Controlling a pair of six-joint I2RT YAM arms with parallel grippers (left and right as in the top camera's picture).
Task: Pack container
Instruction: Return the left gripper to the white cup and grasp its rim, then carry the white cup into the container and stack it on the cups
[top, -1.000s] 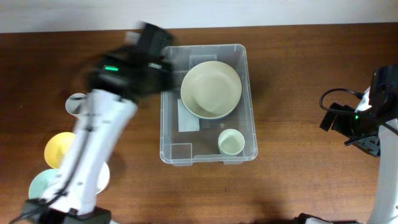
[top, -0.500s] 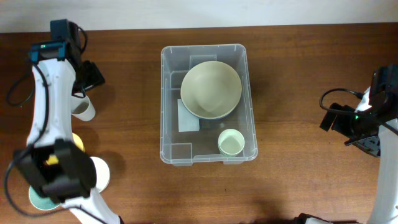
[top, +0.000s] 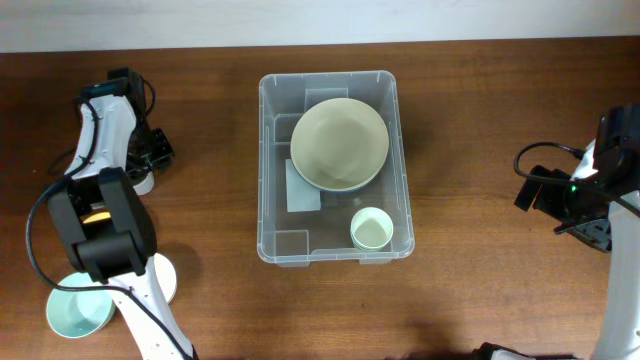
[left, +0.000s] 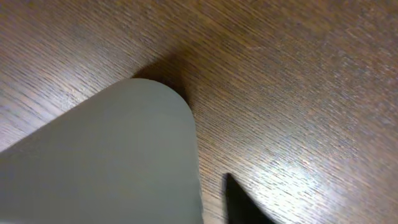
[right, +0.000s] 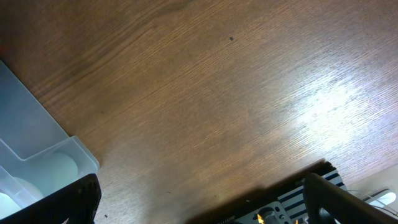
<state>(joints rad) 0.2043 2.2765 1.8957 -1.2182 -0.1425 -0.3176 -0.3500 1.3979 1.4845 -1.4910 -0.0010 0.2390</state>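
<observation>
The clear container (top: 262, 170) stands mid-table and holds a pale green bowl (top: 340, 143) and a small pale cup (top: 371, 230). At the far left my left gripper (top: 150, 158) is down at a white cup (top: 142, 183). In the left wrist view that cup (left: 106, 162) fills the lower left. One dark finger (left: 245, 205) stands just right of it, with a sliver of wood between them; the other finger is hidden. My right gripper (right: 205, 208) hangs open over bare wood at the right, a corner of the container (right: 31, 134) at its left.
A pale blue bowl (top: 80, 308) and another white cup (top: 162, 280) sit at the front left beside the left arm's base. The right arm (top: 575, 195) stays near the right table edge.
The left arm swung from the container's left rim out to the far left and came down at the white cup. The right arm has not moved.
</observation>
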